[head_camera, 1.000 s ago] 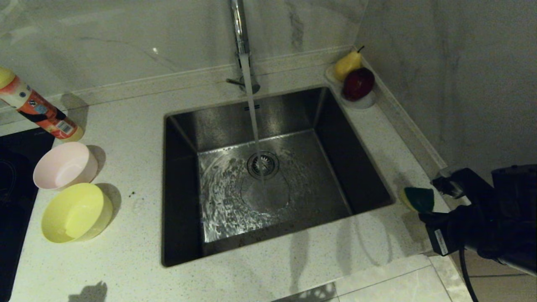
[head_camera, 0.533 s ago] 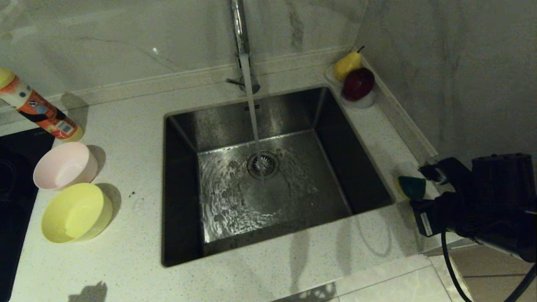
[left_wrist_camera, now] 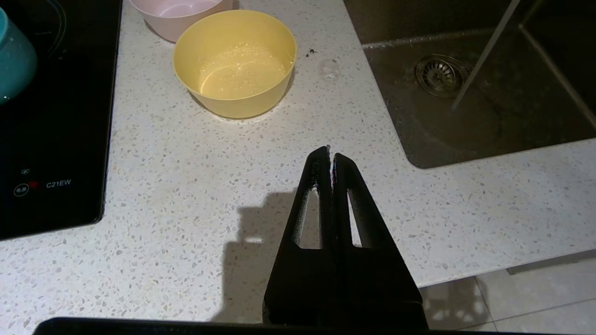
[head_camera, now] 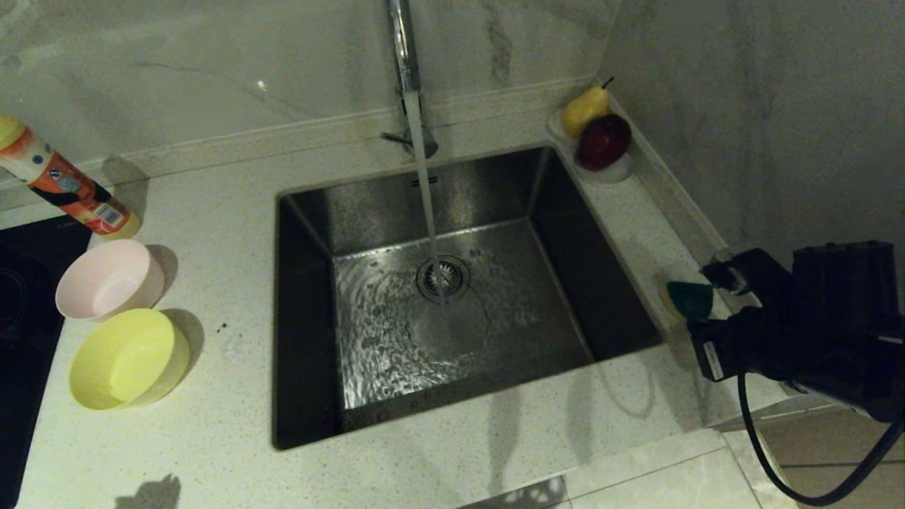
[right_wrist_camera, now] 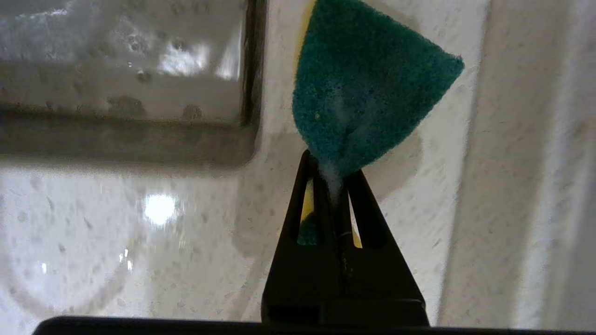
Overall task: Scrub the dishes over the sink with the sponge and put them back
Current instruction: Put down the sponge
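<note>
Stainless steel sink (head_camera: 311,297): square basin set into the pale speckled countertop (head_camera: 212,438), with a round strainer drain (head_camera: 443,277) near the middle of its wet floor.
Tap (head_camera: 404,63): tall chrome spout behind the basin, a thin stream of water (head_camera: 424,191) running down onto the drain.
Right gripper (right_wrist_camera: 333,179): over the counter strip to the right of the basin, close to the side wall; jaws pinched tight on one end of the sponge.
Sponge (right_wrist_camera: 363,88): green scouring face up, squeezed into a fan shape, a sliver of yellow foam showing at its edge; held just above the counter, beside the basin's right rim, not over the water.
Left gripper (left_wrist_camera: 330,158): parked above the front of the counter, left of the basin; fingers pressed together, holding nothing.
Yellow bowl (head_camera: 127,359): upright on the counter left of the basin, wet inside.
Pink bowl (head_camera: 107,278): upright just behind the yellow bowl, the two nearly touching.
Blue bowl (left_wrist_camera: 14,60): only its edge shows in the left wrist view, over the black cooktop (left_wrist_camera: 56,139).
Bottle (head_camera: 67,185): orange-and-white, upright, behind the pink bowl.
Fruit dish (head_camera: 614,172): far right corner, holding a pear (head_camera: 585,107) and a dark red apple (head_camera: 604,140).
</note>
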You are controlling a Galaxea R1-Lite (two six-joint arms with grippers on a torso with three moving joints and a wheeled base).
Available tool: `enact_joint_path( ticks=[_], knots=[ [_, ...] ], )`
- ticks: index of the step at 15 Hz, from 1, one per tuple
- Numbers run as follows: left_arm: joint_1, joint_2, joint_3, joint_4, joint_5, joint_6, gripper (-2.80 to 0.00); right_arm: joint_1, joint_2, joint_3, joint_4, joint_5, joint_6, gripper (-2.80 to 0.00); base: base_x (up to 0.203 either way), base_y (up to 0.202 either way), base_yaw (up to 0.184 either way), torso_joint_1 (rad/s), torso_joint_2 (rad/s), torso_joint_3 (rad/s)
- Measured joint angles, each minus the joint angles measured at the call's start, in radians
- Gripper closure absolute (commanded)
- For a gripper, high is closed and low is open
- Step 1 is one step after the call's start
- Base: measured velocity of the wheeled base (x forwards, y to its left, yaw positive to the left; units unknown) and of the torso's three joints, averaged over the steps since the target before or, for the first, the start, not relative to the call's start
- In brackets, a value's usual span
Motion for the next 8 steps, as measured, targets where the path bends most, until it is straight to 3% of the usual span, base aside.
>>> enact_joint_path(
  ticks=[8],
  knots=[
    [-0.001,0.0,0.0,0.0,0.0,0.0,0.0,-0.009,-0.003,-0.005,-0.004,-0.003,-0.033,0.0,0.0,0.0,0.0,0.0,0.0,0.0]
  ],
)
